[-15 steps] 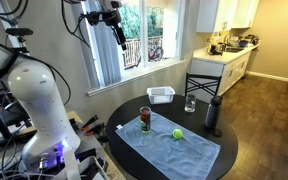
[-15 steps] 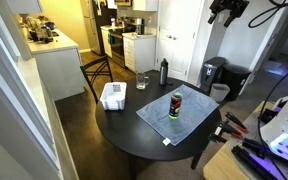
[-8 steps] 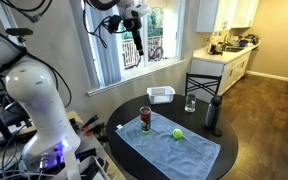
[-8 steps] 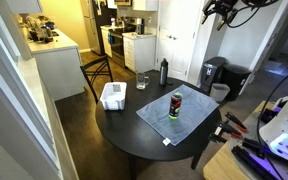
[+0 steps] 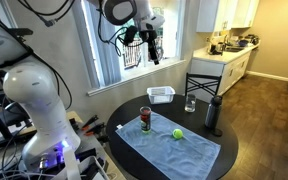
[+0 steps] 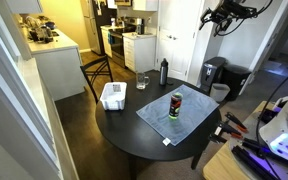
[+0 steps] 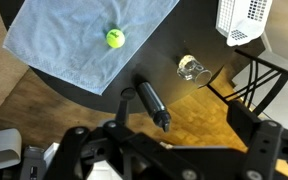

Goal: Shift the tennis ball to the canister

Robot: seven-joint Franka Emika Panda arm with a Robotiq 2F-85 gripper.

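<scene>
Exterior view, left to right:
- White robot base (image 5: 39,105) stands at the left, off the table's edge.
- Gripper (image 5: 152,52) is high in the air in front of the window, well above the round dark table (image 5: 219,158) and holding nothing. The fingers are fully open; the wrist view only shows dark gripper structure along the bottom edge.
- Canister (image 5: 146,120) is upright on the left part of the blue cloth (image 5: 179,152), dark red above and black and green below.
- White basket (image 5: 161,95) sits on bare table behind the canister, apart from it.
- Tennis ball (image 5: 178,133) lies on the cloth near the canister, to its right, not touching it. It's outside the tube.
- Clear drinking glass (image 5: 190,103) is off the cloth, right of the basket.
- Tall black bottle (image 5: 213,115) is upright behind the cloth's right edge, the rightmost item on the table.

Wrist view looks down from well above:
- Ball (image 7: 115,38) is alone on the cloth (image 7: 74,45).
- The bottle (image 7: 152,103) and glass (image 7: 190,68) are on bare table.
- The basket (image 7: 246,20) is at the top right, and a black chair (image 7: 259,85) stands just beyond the table edge.
</scene>
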